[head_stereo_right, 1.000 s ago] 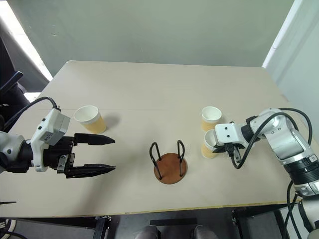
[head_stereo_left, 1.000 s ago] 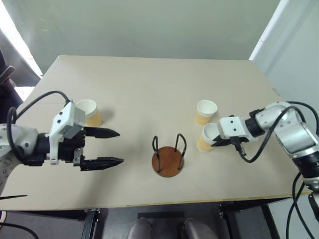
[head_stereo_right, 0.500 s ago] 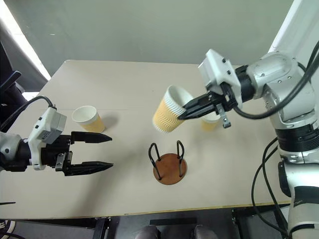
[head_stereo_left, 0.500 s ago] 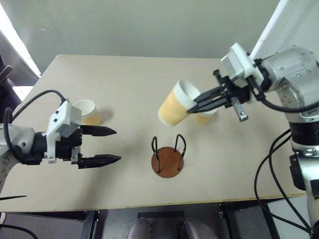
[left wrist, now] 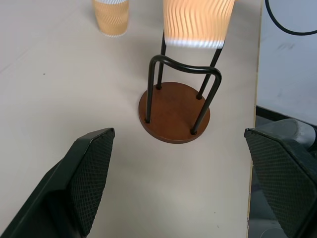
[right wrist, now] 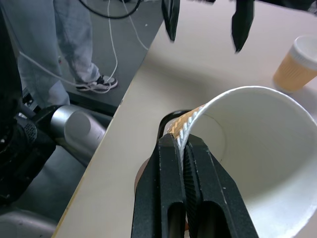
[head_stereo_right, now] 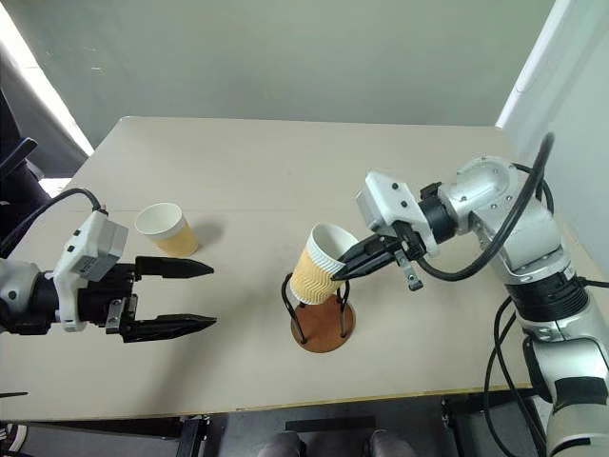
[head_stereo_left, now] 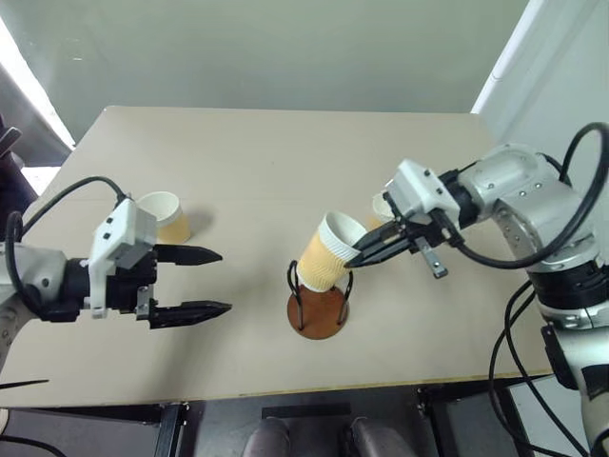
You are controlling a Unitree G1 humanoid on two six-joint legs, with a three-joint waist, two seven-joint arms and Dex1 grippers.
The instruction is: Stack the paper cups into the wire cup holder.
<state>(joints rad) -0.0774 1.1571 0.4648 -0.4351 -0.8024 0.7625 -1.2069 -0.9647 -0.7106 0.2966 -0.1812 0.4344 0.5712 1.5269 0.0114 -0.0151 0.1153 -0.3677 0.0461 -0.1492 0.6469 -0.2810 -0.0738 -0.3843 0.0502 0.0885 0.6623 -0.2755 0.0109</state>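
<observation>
Right gripper (head_stereo_right: pixel 350 259) is clamped on the rim of one paper cup (head_stereo_right: pixel 317 265), one finger inside the mouth and one outside, holding it tilted just above the wire cup holder (head_stereo_right: pixel 323 319). Its bottom sits between the tops of the black wire loops, not yet down on the disc base. Left gripper (head_stereo_left: pixel 211 281) hovers over the table (head_stereo_left: pixel 285 152) on the robot's left, its two black fingers spread wide and holding nothing, pointing toward the holder.

Counted by size: one table, one wire cup holder with two wire loops on its round reddish-brown base, and three paper cups. The second cup (head_stereo_left: pixel 164 215) stands upright near the left gripper. The third cup (head_stereo_left: pixel 379 211) stands on the table behind the right gripper, mostly hidden by it. A person's legs (right wrist: pixel 69 44) stand beside the table.
</observation>
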